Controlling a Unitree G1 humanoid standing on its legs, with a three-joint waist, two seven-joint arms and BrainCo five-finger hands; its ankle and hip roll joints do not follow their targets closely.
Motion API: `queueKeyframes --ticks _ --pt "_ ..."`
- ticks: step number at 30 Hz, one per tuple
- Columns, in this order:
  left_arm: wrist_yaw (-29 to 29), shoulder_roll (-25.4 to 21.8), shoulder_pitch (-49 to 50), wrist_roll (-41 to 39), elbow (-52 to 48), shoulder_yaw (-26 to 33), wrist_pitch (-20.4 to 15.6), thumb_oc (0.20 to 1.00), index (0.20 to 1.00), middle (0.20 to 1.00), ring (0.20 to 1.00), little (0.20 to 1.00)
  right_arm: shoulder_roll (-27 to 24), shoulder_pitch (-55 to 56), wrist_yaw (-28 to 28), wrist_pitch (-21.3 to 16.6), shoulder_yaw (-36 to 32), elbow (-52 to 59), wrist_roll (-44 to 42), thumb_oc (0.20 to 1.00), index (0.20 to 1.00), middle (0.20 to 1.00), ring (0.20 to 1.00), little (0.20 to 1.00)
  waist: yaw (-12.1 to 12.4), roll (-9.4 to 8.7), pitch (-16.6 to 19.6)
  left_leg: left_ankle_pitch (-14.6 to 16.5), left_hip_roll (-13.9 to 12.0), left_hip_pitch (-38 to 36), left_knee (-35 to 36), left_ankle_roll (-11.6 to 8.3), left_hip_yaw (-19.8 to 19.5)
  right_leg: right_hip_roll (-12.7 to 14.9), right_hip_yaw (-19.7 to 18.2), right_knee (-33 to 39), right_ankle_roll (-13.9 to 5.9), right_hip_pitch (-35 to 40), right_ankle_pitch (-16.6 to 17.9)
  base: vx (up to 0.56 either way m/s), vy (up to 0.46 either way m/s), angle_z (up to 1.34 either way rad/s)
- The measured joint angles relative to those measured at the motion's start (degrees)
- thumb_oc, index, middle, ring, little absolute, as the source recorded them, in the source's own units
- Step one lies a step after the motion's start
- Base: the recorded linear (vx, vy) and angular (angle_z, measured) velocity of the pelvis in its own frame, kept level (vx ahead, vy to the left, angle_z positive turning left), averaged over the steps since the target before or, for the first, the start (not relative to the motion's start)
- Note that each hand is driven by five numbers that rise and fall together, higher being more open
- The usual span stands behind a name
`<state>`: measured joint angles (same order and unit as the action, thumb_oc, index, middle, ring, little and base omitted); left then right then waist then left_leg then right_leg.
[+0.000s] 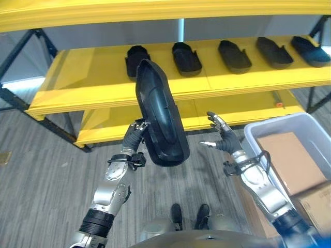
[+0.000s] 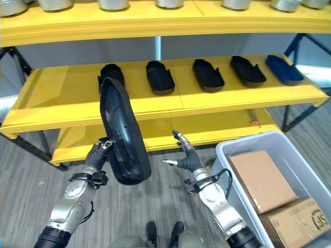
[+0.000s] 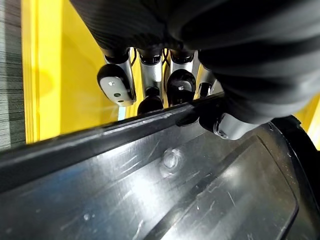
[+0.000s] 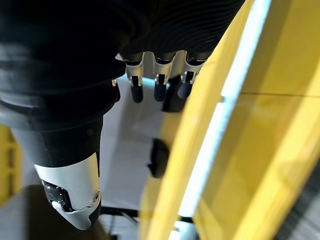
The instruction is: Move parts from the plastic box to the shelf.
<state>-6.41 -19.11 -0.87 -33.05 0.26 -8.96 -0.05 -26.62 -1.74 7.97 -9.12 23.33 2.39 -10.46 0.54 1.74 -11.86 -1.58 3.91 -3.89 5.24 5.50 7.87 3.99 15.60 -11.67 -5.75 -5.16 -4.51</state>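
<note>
Left hand [image 1: 135,135] grips the black part [image 1: 158,116] (seemingly by its rim); right hand [image 1: 223,135] spread, empty.

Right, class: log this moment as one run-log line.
left hand: shut on black part, raised before shelf | right hand: open, empty | plastic box: holds cardboard boxes

Bare yellow shelf [image 1: 93,82] left of five black parts [image 1: 186,58] lined along the back. Open air before the shelf edge; grey box [image 1: 269,130] at lower right.

Silver-grey arms, seemingly ribbed dark wrist-covers.
</note>
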Motion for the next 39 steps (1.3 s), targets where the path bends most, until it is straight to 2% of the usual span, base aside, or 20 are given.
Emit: queueKeyframes --ticks 1,3,6,9,11,12,13,14,15,16,17,19,20,21,23,26,28,29,33,39 --pt "0.01 -0.27 1.27 -0.03 -0.07 0.45 -0.02 0.200 0.200 0.200 0.200 0.200 1.39 -0.19 -0.04 -0.03 -0.36 -0.15 -0.04 1.000 1.000 1.000 1.000 1.000 0.54 -0.32 0.31 0.43 -0.07 -1.25 -0.05 -0.69 -0.43 0.73 2.26 4.48 1.56 2.57 2.42 0.30 -0.093 0.38" --pt "0.17 -0.45 2.58 -0.01 -0.18 0.55 -0.03 0.200 0.200 0.200 0.200 0.200 1.40 -0.30 -0.69 -0.16 -0.22 -1.10 -0.25 1.000 1.000 1.000 1.000 1.000 0.73 -0.20 0.41 1.13 -0.69 -2.85 -0.06 -3.40 -0.51 -0.59 3.51 9.92 4.13 7.28 4.19 0.24 -0.082 0.25" --pt "0.10 -0.43 3.09 -0.03 -0.57 0.66 -0.15 0.200 0.200 0.200 0.200 0.200 0.74 -0.53 -1.78 -0.58 -0.47 -3.58 -0.79 1.000 1.000 1.000 1.000 1.000 0.75 -0.38 0.62 2.17 -1.19 -3.27 -2.94 -5.49 2.62 -1.51 4.30 14.27 4.64 11.42 4.41 0.20 -0.093 0.13" --pt "-0.08 0.13 2.86 -0.12 -0.56 0.68 -0.15 0.200 0.200 0.200 0.200 0.200 0.32 -0.61 -3.05 -0.61 -0.72 -3.95 -1.71 1.000 1.000 1.000 1.000 1.000 1.18 -2.42 0.69 1.78 0.01 2.79 -15.61 -7.18 5.25 1.28 4.27 15.05 4.97 12.08 4.22 0.11 -0.037 -0.01" --pt "-0.06 0.90 2.43 -0.17 -0.56 1.04 -0.16 0.200 0.200 0.200 0.200 0.200 0.21 -0.68 -3.27 -0.69 -1.15 -4.28 -1.71 1.000 1.000 1.000 1.000 1.000 1.26 -2.63 0.55 1.88 -0.06 6.31 -23.80 -7.90 5.86 2.47 4.11 15.64 6.03 13.33 4.35 0.16 0.039 -0.07" --pt "-0.02 0.78 2.42 -0.23 -0.56 1.31 -0.20 0.200 0.200 0.200 0.200 0.200 0.38 -0.61 -3.33 -0.69 -1.15 -4.36 -1.70 1.000 1.000 1.000 1.000 1.000 1.15 -2.51 0.65 4.02 -1.09 6.86 -24.59 -7.45 6.16 2.27 3.75 15.79 6.83 13.97 3.80 0.21 0.092 -0.11" --pt "-0.02 0.78 2.42 -0.23 -0.56 1.31 -0.20 0.200 0.200 0.200 0.200 0.200 0.38 -0.61 -3.33 -0.69 -1.15 -4.36 -1.70 1.000 1.000 1.000 1.000 1.000 1.15 -2.51 0.65 4.02 -1.09 6.86 -24.59 -7.45 6.16 2.27 3.75 15.79 6.83 13.97 3.80 0.28 0.181 -0.15" --pt "0.04 0.76 1.76 -0.98 -0.56 1.53 -0.26 0.200 0.200 0.200 0.200 0.200 0.87 -0.80 -3.37 -0.74 -1.44 -4.47 -1.70 1.000 1.000 1.000 1.000 1.000 0.37 -2.01 0.77 3.46 -3.88 4.88 -12.02 -7.30 5.57 1.30 2.64 15.80 6.76 13.63 3.59 0.21 0.143 -0.16" --pt "-0.02 0.71 1.93 -1.63 -0.54 1.61 -0.31 0.200 0.200 0.200 0.200 0.200 0.90 -0.61 -3.69 -0.95 -1.45 -4.67 -1.68 1.000 1.000 1.000 1.000 1.000 0.43 -2.30 0.59 1.79 -5.09 4.54 -6.77 -8.47 4.43 1.17 1.32 16.60 6.65 13.88 3.55 0.28 0.243 -0.56" --pt "-0.14 0.74 2.08 -2.36 -0.39 1.88 -0.40 0.200 0.200 0.200 0.200 0.200 0.75 -0.52 -3.96 -1.17 -1.41 -5.21 -1.65 1.000 1.000 1.000 1.000 1.000 1.16 -2.50 -0.46 -1.34 -8.19 5.12 0.04 -9.28 3.68 1.24 -0.48 17.00 6.27 14.14 3.68 0.19 0.201 -0.54" --pt "-0.06 0.86 1.95 -2.38 0.43 1.91 -0.83 0.200 0.200 0.200 0.200 0.200 0.80 -0.16 -4.33 -1.87 -1.46 -6.64 -1.62 1.000 1.000 1.000 1.000 1.000 0.70 -2.31 -1.01 -3.49 -11.04 7.58 0.23 -11.49 3.49 1.18 -0.76 17.02 5.92 14.89 3.00 0.20 0.289 -0.51" --pt "-0.07 0.87 1.96 -2.46 1.75 1.92 -0.84 0.200 0.200 0.200 0.200 0.200 -0.24 0.97 -5.11 -1.91 -1.50 -6.72 -1.60 1.000 1.000 1.000 1.000 1.000 0.26 -2.00 -2.26 -4.07 -14.28 8.47 -1.73 -10.50 4.54 2.02 -1.07 16.53 3.59 16.51 1.83 0.08 0.210 -0.36" --pt "-0.11 0.98 2.08 -2.48 2.41 1.99 -0.84 0.200 0.200 0.200 0.200 0.200 -1.11 1.03 -5.50 -1.92 -1.38 -6.64 -1.59 1.000 1.000 1.000 1.000 1.000 0.32 -1.28 -2.22 -3.23 -14.77 7.87 -3.70 -9.41 4.61 2.47 -2.20 15.09 2.30 16.63 0.80 0.07 0.158 -0.58" --pt "-0.09 0.65 2.20 -2.59 2.55 2.65 -0.86 0.200 0.200 0.200 0.200 0.200 -1.97 1.15 -5.70 -1.99 -1.54 -6.26 -1.61 1.000 1.000 1.000 1.000 1.000 0.32 -0.98 -1.98 -6.94 -13.56 6.73 -4.03 -8.94 5.00 4.30 -3.11 13.05 -0.55 16.78 -0.40 0.11 0.202 -0.58" --pt "-0.07 -0.09 1.63 -2.64 2.25 4.54 -1.09 0.200 0.200 0.200 0.200 0.200 -1.37 1.66 -6.42 -2.43 -1.64 -5.19 -1.61 1.000 1.000 1.000 1.000 1.000 0.36 -3.21 -1.52 -6.75 -9.33 4.48 -1.39 -7.32 7.06 7.78 -1.37 11.45 -2.71 15.71 -0.25 0.15 0.220 -0.34" --pt "0.01 -0.28 1.21 -3.99 2.28 5.95 -1.51 0.200 0.200 0.200 0.200 0.200 0.69 1.96 -7.69 -2.89 -2.67 -5.21 -2.37 1.000 1.000 1.000 1.000 1.000 0.63 -3.60 -1.62 -5.72 -5.04 1.05 0.11 -4.08 7.15 10.02 2.45 11.40 -3.37 18.06 0.08 0.11 0.166 0.08" --pt "0.19 -0.45 1.09 -3.99 2.16 6.41 -1.51 0.200 0.200 0.200 0.200 0.200 1.76 1.83 -8.12 -2.91 -2.78 -4.93 -3.93 1.000 1.000 1.000 1.000 1.000 0.96 -3.43 -1.66 -5.07 -4.64 -0.14 0.11 -3.34 6.26 8.40 2.85 12.19 -3.45 18.43 0.01 0.09 0.144 0.22" --pt "0.38 -0.54 1.05 -3.97 2.13 6.57 -1.51 0.200 0.200 0.200 0.200 0.200 2.24 1.90 -8.45 -2.92 -3.07 -4.93 -4.16 1.000 1.000 1.000 1.000 1.000 0.99 -3.61 -1.55 -4.75 -4.34 -0.26 0.11 -3.32 5.85 7.49 2.97 13.21 -3.15 18.27 0.21 0.07 0.122 0.28" --pt "2.42 -0.47 2.39 -3.70 2.13 6.78 -1.36 0.200 0.200 0.200 0.200 0.200 3.74 2.10 -9.08 -2.93 -4.98 -4.95 -6.36 1.000 1.000 1.000 1.000 1.000 2.10 -3.71 -1.29 -4.03 -3.59 -0.96 0.11 -3.80 5.55 7.57 3.82 13.40 -2.89 19.56 0.27 0.05 0.093 0.10" --pt "3.95 -0.46 3.00 -3.48 2.02 6.79 -1.29 0.200 0.200 0.200 0.200 0.200 3.91 2.16 -10.09 -2.95 -5.01 -4.95 -6.90 1.000 1.000 1.000 1.000 1.000 1.93 -3.33 0.11 -4.39 -4.86 0.82 0.12 -4.72 5.49 6.81 3.90 12.64 -2.51 17.51 0.07 -0.05 -0.043 0.00"
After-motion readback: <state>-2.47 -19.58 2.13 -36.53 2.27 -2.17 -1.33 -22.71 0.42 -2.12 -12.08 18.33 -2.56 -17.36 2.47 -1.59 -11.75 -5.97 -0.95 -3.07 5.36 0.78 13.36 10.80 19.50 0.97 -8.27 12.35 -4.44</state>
